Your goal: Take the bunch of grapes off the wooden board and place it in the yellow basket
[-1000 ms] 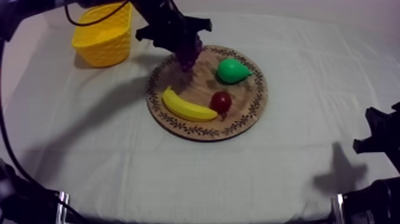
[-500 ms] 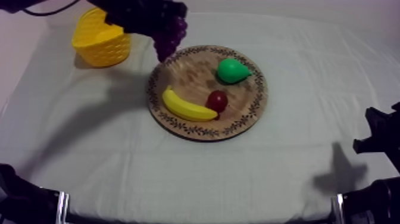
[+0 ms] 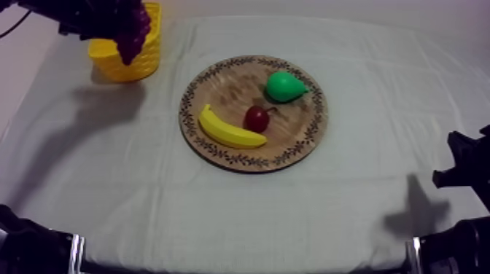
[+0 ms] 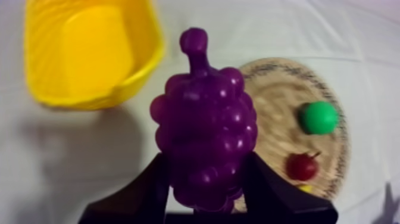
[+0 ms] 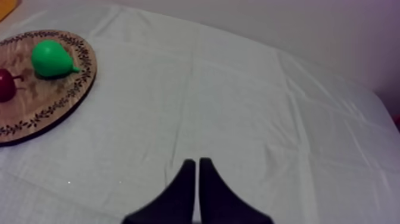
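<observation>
Cloth-covered table (image 3: 146,189), wooden board (image 3: 226,87) at centre, yellow basket (image 3: 135,62) far left

Left hand (image 4: 205,161): two broad black fingers. Right hand (image 5: 197,162): slim black tapered fingers.

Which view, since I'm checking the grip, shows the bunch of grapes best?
Left wrist view: the bunch of grapes shows close, clamped in the left gripper. The top view shows it small, by the yellow basket.
</observation>
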Available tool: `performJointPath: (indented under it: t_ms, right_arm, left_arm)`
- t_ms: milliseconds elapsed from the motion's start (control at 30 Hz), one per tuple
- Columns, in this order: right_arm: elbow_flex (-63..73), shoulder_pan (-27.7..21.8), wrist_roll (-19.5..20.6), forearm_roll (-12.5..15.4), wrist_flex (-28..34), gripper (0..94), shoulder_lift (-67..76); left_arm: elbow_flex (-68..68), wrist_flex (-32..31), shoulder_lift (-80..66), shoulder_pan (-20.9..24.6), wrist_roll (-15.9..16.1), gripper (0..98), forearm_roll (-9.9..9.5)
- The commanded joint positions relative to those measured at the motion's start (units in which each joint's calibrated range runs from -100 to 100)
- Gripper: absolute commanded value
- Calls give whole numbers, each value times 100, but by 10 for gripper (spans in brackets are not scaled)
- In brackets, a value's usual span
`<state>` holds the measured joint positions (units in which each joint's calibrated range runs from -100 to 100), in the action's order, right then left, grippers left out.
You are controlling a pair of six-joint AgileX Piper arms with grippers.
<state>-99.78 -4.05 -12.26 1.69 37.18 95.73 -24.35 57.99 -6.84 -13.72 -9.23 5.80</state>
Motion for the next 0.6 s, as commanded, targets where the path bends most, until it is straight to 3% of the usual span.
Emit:
performJointPath:
  t_ms: [0, 233, 567]
  right_arm:
    - [1, -1, -2, -1, 0, 5, 2]
    - [1, -1, -2, -1, 0, 5, 2]
    - [1, -1, -2, -1, 0, 5, 2]
  left_arm:
    - [-50, -7, 55, 372, 101, 331, 30]
    - [371, 49, 506, 844, 268, 332, 72]
    - [2090, 388, 1671, 1018, 295, 334, 48]
